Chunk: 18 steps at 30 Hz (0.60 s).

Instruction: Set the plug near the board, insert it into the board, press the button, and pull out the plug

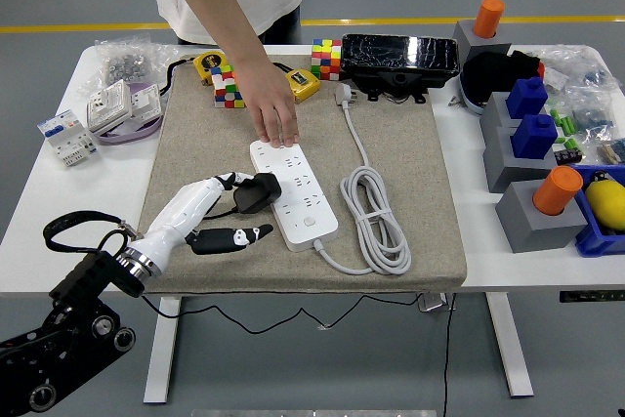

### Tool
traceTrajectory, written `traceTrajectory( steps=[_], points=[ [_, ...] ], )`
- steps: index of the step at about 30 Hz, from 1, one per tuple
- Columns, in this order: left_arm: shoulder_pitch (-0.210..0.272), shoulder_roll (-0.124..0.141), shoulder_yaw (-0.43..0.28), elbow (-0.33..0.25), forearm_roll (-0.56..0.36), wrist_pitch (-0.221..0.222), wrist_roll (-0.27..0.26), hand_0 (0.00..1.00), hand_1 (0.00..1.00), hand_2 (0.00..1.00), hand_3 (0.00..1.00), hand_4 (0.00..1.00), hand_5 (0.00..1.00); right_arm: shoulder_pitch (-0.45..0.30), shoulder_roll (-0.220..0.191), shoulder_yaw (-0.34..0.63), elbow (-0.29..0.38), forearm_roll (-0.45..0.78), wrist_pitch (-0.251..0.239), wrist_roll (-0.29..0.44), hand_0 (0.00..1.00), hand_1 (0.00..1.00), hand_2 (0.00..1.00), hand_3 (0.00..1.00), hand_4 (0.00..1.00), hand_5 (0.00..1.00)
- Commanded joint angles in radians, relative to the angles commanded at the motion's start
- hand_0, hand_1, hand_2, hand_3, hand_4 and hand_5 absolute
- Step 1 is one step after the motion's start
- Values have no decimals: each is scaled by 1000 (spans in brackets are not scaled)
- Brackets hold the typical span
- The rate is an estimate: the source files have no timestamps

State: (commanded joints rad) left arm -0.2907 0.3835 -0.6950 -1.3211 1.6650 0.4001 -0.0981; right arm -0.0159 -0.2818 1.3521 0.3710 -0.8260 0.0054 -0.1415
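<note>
Black plug [256, 191] at frame centre-left, leaning against the left edge of the white board [293, 193] on the tan mat [410, 202]. Left hand [220, 210] just beside it, upper fingers [230, 181] touching the plug, thumb stretched out below and clear of it; hard to tell whether gripped. Person's hand [274, 114] pressing the board's far end. Coiled white cable [376, 217] right of the board. White bench [49, 212] beneath.

Two colour cubes [227, 86] and [326, 58] (both scrambled) near a yellow tape measure [301, 85]; orange cylinders [557, 189] on grey blocks [535, 223], right.
</note>
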Motion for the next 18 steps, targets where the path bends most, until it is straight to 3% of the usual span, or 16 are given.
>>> traceTrajectory(
  steps=[18],
  points=[
    [-48, -40, 26, 28, -7, -24, 14, 759, 796, 790, 778, 778, 466, -1, -1, -4, -2, 4, 0, -1, 528, 630, 603, 538, 882, 410]
  ],
)
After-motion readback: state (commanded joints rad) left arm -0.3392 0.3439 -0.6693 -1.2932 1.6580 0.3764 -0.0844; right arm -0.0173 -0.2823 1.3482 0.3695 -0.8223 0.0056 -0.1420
